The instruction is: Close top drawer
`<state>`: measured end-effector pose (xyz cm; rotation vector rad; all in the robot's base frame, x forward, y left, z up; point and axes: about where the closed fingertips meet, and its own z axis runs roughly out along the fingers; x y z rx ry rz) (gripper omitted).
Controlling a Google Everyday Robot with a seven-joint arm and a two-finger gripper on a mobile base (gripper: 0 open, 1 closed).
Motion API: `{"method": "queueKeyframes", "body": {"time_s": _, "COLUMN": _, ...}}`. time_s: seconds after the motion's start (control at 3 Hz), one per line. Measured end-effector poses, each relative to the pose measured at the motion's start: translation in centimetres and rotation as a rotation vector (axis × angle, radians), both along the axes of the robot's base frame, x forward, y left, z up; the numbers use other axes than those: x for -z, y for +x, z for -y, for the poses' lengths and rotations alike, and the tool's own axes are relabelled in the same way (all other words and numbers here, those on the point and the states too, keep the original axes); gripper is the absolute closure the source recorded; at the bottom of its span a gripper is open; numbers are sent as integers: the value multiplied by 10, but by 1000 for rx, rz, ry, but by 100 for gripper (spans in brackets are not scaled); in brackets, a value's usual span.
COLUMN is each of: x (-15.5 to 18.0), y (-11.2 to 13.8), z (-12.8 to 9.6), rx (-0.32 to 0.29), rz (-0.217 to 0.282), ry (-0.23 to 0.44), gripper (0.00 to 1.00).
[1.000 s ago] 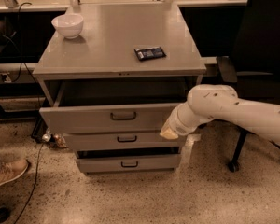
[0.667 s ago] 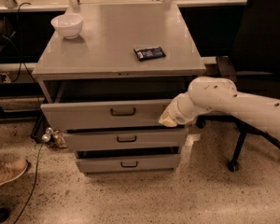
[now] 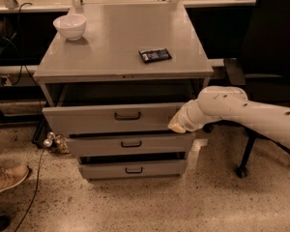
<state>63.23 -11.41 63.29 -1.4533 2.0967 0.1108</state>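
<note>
The top drawer (image 3: 87, 118) is the widest grey drawer of the cabinet, with a dark loop handle (image 3: 127, 115) at its centre. It stands pulled out a little from under the grey table top (image 3: 121, 37). My gripper (image 3: 177, 125) is at the end of the white arm (image 3: 241, 111) reaching in from the right. It rests against the right end of the top drawer's front panel, to the right of the handle.
Two shorter drawers (image 3: 130, 144) (image 3: 133, 169) sit below. A white bowl (image 3: 69, 26) and a dark packet (image 3: 155, 55) lie on the table top. A black office chair (image 3: 268, 47) stands at the right. A shoe (image 3: 7, 179) and cables lie at the left floor.
My arm has pushed toward the cabinet. The top drawer has slid further in, and the dark gap above it is narrower.
</note>
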Motion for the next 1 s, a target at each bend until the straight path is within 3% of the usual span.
{"method": "queueKeyframes", "body": {"time_s": 1.0, "x": 8, "y": 55, "z": 23, "rx": 78, "rz": 116, "ry": 22, "gripper": 100}}
